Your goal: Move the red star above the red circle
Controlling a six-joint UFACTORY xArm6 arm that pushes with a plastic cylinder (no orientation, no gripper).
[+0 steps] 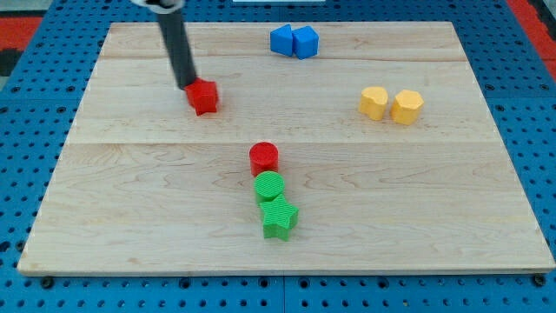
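Note:
The red star lies on the wooden board, up and to the left of the red circle. My tip touches the star's upper left edge. The red circle sits near the board's middle, just above a green circle and a green star, which stand in a column below it.
Two blue blocks sit side by side at the view's top. Two yellow blocks sit at the view's right. The board ends on blue perforated panels on all sides.

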